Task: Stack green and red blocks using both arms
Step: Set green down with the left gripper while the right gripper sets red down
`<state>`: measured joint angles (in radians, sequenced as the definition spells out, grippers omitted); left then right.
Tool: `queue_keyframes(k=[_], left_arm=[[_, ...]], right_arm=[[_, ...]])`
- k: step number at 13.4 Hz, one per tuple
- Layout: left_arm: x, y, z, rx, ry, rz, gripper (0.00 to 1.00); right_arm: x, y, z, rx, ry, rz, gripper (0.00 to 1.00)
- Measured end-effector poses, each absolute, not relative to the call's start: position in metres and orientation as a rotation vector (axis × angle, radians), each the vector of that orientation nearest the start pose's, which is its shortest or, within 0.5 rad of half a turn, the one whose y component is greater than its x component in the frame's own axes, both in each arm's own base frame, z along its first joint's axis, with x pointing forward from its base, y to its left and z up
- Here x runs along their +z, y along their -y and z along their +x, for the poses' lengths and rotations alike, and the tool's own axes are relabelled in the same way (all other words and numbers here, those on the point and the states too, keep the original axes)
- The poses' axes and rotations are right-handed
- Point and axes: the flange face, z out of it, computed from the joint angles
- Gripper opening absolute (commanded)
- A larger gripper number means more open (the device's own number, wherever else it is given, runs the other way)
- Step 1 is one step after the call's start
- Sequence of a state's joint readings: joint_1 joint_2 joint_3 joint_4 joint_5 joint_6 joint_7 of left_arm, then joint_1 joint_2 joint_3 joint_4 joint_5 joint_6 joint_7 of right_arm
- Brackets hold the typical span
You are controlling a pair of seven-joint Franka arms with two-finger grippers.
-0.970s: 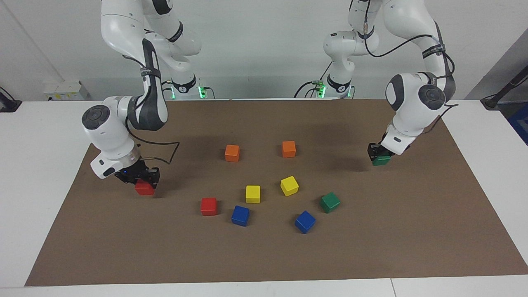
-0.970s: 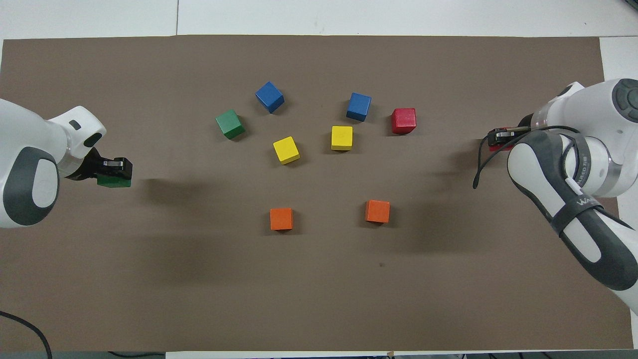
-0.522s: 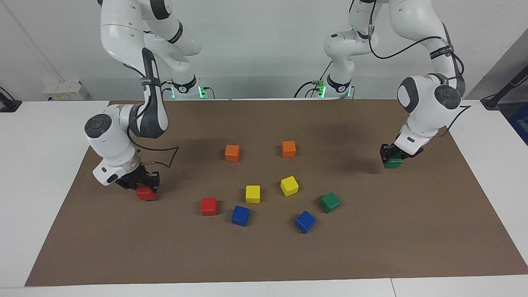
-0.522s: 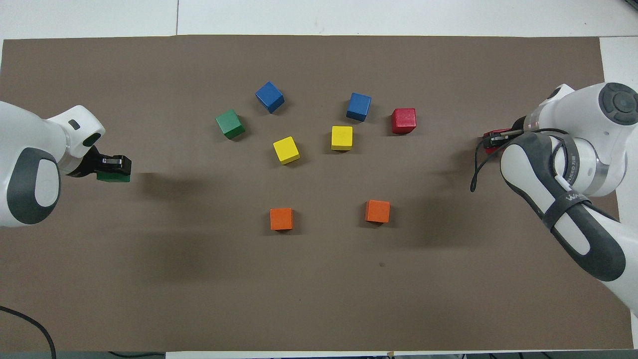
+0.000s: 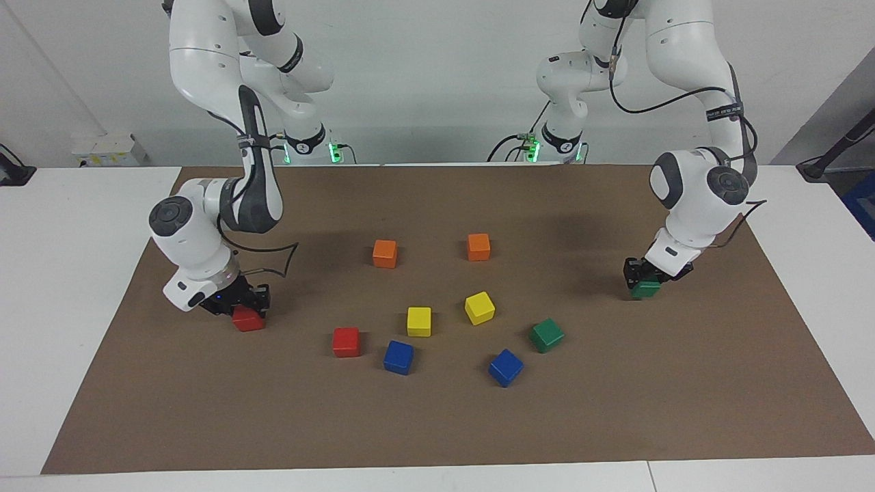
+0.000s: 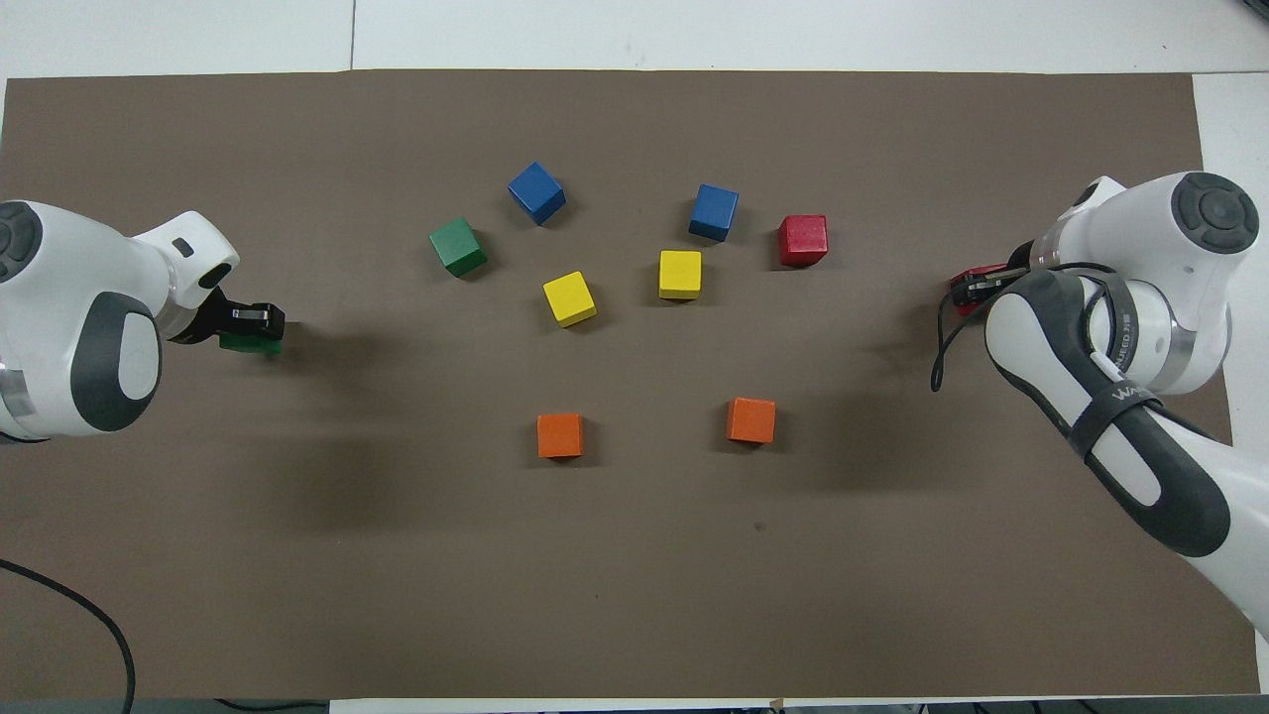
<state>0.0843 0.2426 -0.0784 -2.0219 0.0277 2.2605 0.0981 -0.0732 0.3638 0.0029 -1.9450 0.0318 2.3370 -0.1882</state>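
1. Left gripper (image 5: 644,277) low at the left arm's end of the brown mat (image 5: 437,424), clamped on a green block (image 5: 645,290); block at or just above the mat, contact unclear.
2. Right gripper (image 5: 247,306) low at the right arm's end, around a red block (image 5: 248,320) that looks set on the mat; fingers clamped or parting, cannot tell.
3. Second green block (image 5: 547,335) and second red block (image 5: 346,342) loose mid-mat, well apart from both grippers, among two blue cubes (image 5: 398,357), two yellow cubes (image 5: 419,321) and two orange cubes (image 5: 385,253).
4. Step in hand, judged: setting base blocks down. Best seated flat before release, then lifted off straight up to avoid dragging.
5. Mat matte, flat, on a white table (image 5: 68,273); pale wall and cabling by the arm bases.
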Motion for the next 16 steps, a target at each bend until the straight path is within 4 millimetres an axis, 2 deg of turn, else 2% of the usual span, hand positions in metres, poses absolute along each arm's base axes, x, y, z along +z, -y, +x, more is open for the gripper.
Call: queue_keyframes(k=[2,4,6,7,9,11,13,16], left_arm=[[0.328,-0.006,0.593,0.002,-0.176,-3.135,0.0],[0.327,-0.005,0.593,0.003,-0.179,-3.135,0.0],[0.326,-0.005,0.593,0.005,-0.179,-3.135,0.0],[0.326,-0.005,0.593,0.006,-0.18,-3.135,0.0],[0.325,-0.005,0.593,0.008,-0.181,-3.135,0.0],[0.325,-0.005,0.592,0.01,-0.18,-3.135,0.0],[0.323,-0.006,0.592,0.014,-0.144,-3.138,0.0],[0.321,-0.005,0.592,0.019,-0.039,-3.141,0.0]], right_arm=[[0.3,0.044,0.62,-0.056,0.147,-3.118,1.0],[0.315,0.042,0.628,-0.102,0.156,-3.121,1.0],[0.346,0.039,0.64,-0.1,0.21,-3.147,1.0],[0.369,0.033,0.649,-0.067,0.244,-3.165,1.0],[0.414,0.001,0.666,0.0,0.24,-3.185,1.0],[0.431,-0.052,0.678,0.019,0.22,-3.195,1.0],[0.427,-0.094,0.69,0.004,0.2,-3.2,1.0],[0.409,-0.125,0.706,0.014,0.177,-3.203,1.0]])
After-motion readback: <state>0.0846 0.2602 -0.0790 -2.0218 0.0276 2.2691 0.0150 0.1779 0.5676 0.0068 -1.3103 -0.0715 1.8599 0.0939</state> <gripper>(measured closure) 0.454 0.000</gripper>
